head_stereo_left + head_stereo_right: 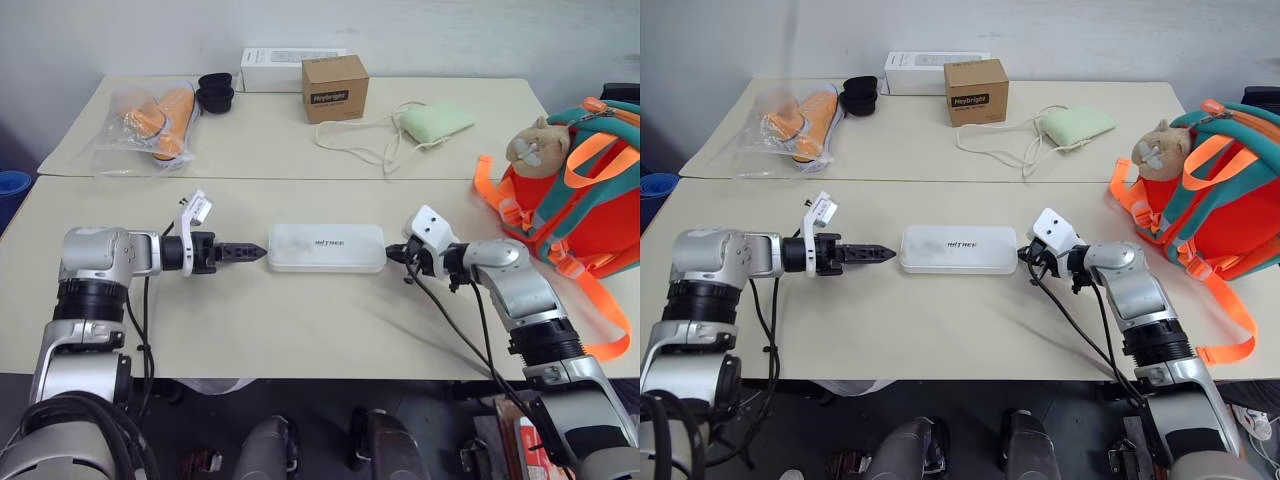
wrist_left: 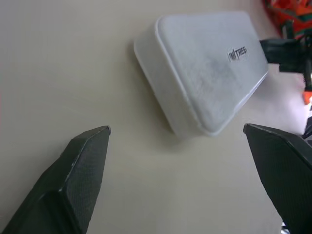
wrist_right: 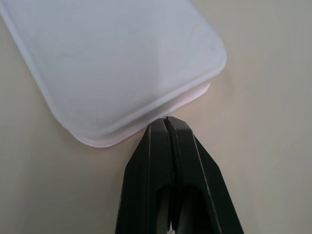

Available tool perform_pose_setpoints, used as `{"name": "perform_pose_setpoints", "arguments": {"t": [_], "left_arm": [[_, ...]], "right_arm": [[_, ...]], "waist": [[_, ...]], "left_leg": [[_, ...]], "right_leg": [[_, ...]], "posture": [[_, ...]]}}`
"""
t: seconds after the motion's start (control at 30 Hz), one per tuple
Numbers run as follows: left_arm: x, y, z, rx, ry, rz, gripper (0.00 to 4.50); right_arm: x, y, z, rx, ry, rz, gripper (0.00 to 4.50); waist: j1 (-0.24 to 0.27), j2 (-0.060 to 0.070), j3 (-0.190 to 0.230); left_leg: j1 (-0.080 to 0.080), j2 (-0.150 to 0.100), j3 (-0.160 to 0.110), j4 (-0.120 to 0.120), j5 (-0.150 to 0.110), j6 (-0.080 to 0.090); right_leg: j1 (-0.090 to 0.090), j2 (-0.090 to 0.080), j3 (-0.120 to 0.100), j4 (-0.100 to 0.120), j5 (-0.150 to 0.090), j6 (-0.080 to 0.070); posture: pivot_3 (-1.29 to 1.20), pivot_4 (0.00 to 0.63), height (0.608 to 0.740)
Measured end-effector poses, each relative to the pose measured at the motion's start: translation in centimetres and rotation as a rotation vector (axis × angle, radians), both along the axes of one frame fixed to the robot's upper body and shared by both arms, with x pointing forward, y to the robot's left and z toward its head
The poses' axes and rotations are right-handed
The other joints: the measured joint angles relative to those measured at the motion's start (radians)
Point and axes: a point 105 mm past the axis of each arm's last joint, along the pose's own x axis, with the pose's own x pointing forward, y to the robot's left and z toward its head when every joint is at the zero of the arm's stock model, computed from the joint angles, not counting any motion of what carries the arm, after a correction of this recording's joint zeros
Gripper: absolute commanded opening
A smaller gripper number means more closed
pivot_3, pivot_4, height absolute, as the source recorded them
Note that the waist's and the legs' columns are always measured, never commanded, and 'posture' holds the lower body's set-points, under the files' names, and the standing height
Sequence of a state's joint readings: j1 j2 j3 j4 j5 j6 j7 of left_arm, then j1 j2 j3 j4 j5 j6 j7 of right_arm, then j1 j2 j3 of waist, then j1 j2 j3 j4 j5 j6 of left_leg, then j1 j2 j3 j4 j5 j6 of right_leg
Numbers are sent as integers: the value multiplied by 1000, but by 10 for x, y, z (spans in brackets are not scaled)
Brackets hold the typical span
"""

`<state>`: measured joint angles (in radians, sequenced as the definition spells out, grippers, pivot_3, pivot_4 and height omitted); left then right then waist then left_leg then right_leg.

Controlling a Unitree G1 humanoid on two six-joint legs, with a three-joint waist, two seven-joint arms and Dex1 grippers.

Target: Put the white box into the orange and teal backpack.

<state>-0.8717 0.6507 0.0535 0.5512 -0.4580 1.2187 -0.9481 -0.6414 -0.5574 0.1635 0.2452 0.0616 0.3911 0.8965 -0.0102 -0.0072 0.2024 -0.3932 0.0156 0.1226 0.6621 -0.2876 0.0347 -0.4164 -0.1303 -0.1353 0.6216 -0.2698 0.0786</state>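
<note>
White box (image 1: 326, 247) lies flat on desk (image 1: 300, 330), well left of backpack (image 1: 585, 195); we judge task barely begun: box not lifted, nothing in backpack yet. Left claw (image 1: 252, 253) just beside box's left end, not touching; right claw (image 1: 393, 254) at box's right end. Left wrist view shows what head views hide: left fingers (image 2: 80, 170) spread wide, box lying beyond them, ungripped. Right wrist view shows right fingers (image 3: 170, 161) pressed together, tip at box's edge, gripping nothing. We still need grasp, lift, carry, insertion.
</note>
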Motion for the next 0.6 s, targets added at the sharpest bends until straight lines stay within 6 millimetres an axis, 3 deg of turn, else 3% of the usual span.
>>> {"name": "perform_pose_setpoints", "arguments": {"t": [0.2, 0.57, 0.6], "left_arm": [[7, -11, -4, -59, 58, -12, 4492], [14, -70, -6, -116, 75, -167, 4492], [13, -75, -6, -125, 84, -186, 4121]], "right_arm": [[0, 0, 0, -2, -5, -4, 2], [0, 0, 1, -14, -24, -4, 2], [-1, 0, 0, -14, -24, -2, 2]], "waist": [[-3, 0, 0], [10, -1, 0], [7, -1, 0]], "left_leg": [[0, 0, 0, 0, 0, 0], [0, -2, 0, 2, 0, 1], [0, -2, 0, 2, 0, 1]], "right_leg": [[0, 0, 0, 0, 0, 0], [1, -1, 0, 1, 0, 0], [1, -1, 0, 0, 0, 0]], "posture": [[0, 150, 740], [0, 150, 740], [0, 150, 740]]}}
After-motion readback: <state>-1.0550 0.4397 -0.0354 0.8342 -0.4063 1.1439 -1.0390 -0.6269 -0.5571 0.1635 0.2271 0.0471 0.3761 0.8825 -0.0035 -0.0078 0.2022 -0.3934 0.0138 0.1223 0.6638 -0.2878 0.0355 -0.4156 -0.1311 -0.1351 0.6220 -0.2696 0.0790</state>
